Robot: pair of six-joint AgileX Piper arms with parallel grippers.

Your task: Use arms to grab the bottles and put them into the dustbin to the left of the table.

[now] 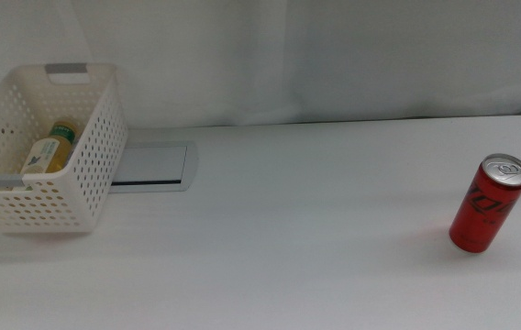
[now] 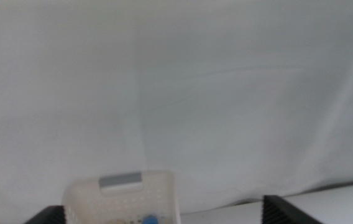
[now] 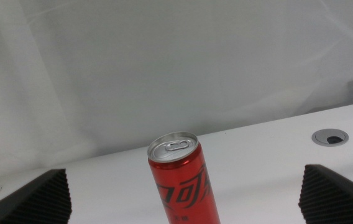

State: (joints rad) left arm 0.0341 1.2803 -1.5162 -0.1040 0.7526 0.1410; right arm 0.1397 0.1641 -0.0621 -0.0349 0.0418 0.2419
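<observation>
A slim red soda can (image 1: 488, 203) stands upright on the white table (image 1: 315, 247) at the right. The same can (image 3: 183, 179) rises ahead of my right gripper (image 3: 189, 194), whose jaws are open wide and still well back from it. The white perforated dustbin (image 1: 45, 147) stands at the table's left and holds a yellow tea bottle (image 1: 50, 149) lying down. My left gripper (image 2: 164, 215) is open and faces the dustbin (image 2: 123, 194), where a blue cap (image 2: 150, 219) of a bottle peeks out. Neither arm appears in the middle view.
A grey metal plate (image 1: 155, 165) is set into the table just right of the dustbin. A small round grommet hole (image 3: 330, 137) lies beyond the can near the right edge. A white curtain hangs behind the table.
</observation>
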